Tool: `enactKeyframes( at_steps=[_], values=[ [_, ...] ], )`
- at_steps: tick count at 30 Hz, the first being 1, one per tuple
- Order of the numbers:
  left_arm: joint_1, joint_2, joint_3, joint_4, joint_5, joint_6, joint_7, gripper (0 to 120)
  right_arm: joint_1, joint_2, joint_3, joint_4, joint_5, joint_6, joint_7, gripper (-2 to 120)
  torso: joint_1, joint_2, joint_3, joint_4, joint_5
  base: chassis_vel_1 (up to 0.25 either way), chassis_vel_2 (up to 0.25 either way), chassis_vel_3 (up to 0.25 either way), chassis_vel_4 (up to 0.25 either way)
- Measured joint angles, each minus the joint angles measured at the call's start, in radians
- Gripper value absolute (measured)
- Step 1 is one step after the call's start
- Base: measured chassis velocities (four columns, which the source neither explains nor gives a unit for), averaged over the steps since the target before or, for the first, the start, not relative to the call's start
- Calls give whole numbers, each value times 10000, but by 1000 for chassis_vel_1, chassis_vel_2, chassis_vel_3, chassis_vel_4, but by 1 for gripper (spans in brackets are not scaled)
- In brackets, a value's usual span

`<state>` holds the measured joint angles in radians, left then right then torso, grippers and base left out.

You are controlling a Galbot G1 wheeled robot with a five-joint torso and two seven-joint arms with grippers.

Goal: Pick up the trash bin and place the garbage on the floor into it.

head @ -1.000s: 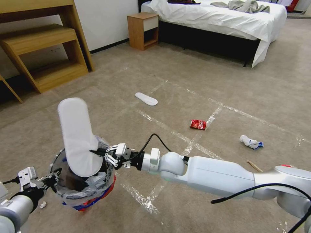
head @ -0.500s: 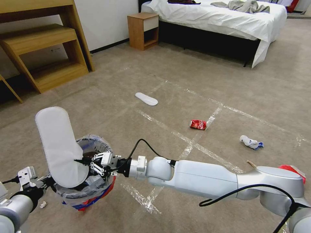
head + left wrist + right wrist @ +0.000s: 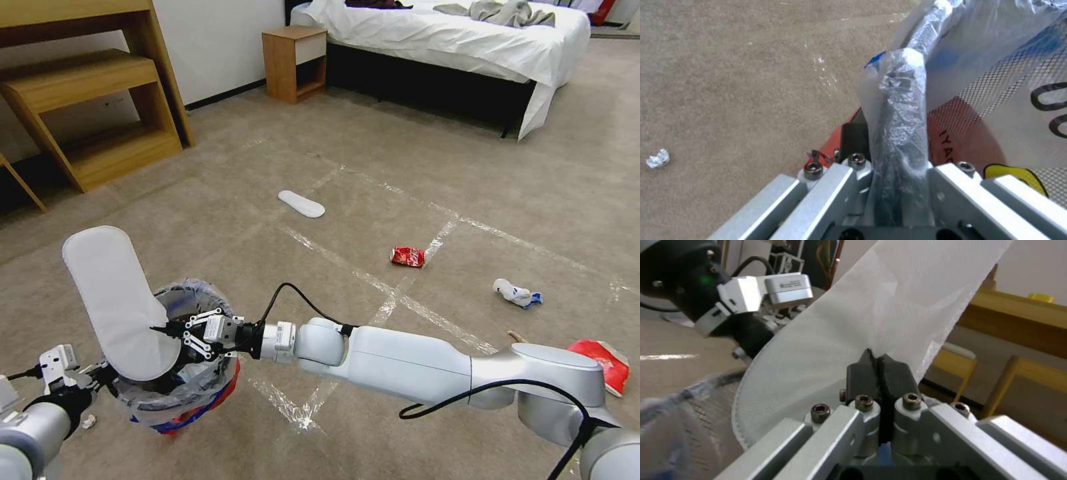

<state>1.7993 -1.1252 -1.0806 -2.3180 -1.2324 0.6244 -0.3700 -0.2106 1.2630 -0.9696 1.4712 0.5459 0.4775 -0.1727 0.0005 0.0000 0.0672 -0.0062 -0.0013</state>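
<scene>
While the right gripper (image 3: pixel 162 329) pinches one edge of a white insole (image 3: pixel 117 300), its fingers pressed together on the thin sheet, the insole stands tilted over the mouth of the trash bin (image 3: pixel 175 390), its lower rounded end at the bin's opening and its upper end leaning away from the gripper. In the right wrist view the dark fingertips (image 3: pixel 862 373) meet on the insole's edge (image 3: pixel 871 313). Below and to the left of that gripper, the left gripper (image 3: pixel 100 375) clamps the bin's bag-covered rim (image 3: pixel 900 110), holding the red bin above the floor (image 3: pixel 467 173). Near the left gripper a small crumpled paper (image 3: pixel 87 421) lies on the carpet. Well beyond the right gripper lie a second insole (image 3: pixel 301 203), a crushed red can (image 3: pixel 407 256), a white wad (image 3: pixel 515 293) and, beside the right arm's elbow, a red wrapper (image 3: pixel 605 363).
</scene>
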Motion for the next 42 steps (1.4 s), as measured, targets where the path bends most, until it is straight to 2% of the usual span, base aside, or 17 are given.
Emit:
enactKeyframes(
  at_steps=[25, 28, 31, 33, 34, 37, 38, 41, 42],
  values=[
    [-143, -23, 135, 112, 50, -11, 14, 1, -427, -349, 403, -388, -389, 202, -134, 2, 0, 0, 0, -1, 0, 0, 0, 0, 0],
    [-130, -22, 131, 107, 50, -11, 9, 1, -515, -414, 358, -339, -409, 140, -134, 19, -1, 0, 0, -1, 0, 0, 0, 0, 0],
    [-122, -23, 127, 100, 50, -11, 9, 1, -535, -421, 350, -333, -422, 131, -135, 24, -1, 0, 0, -1, 0, 0, 0, 0, 0],
    [-108, -34, 120, 87, 50, -11, 8, 1, -560, -425, 343, -311, -432, 113, -135, 35, -1, 0, 0, 0, 1, 0, 0, 0, 0],
    [-108, -34, 120, 87, 50, -11, 8, 1, -560, -425, 343, -311, -432, 113, -135, 35, -1, 0, 0, 0, 1, 0, 0, 0, 0],
    [-99, -44, 102, 87, 50, -11, 8, 1, -578, -414, 323, -293, -437, 106, -132, 52, -1, 0, 0, 0, 0, 0, 0, 0, 0],
    [-99, -44, 102, 87, 50, -11, 8, 1, -578, -414, 323, -293, -437, 106, -132, 52, -1, 0, 0, 0, 0, 0, 0, 0, 0],
    [-95, -51, 95, 88, 50, -12, 8, 1, -580, -397, 320, -265, -447, 105, -124, 65, -1, 0, 0, 0, 0, 0, 0, 0, 0],
    [-95, -51, 95, 88, 50, -12, 8, 1, -580, -397, 320, -265, -447, 105, -124, 65, -1, 0, 0, 0, 0, 0, 0, 0, 0]
  ],
)
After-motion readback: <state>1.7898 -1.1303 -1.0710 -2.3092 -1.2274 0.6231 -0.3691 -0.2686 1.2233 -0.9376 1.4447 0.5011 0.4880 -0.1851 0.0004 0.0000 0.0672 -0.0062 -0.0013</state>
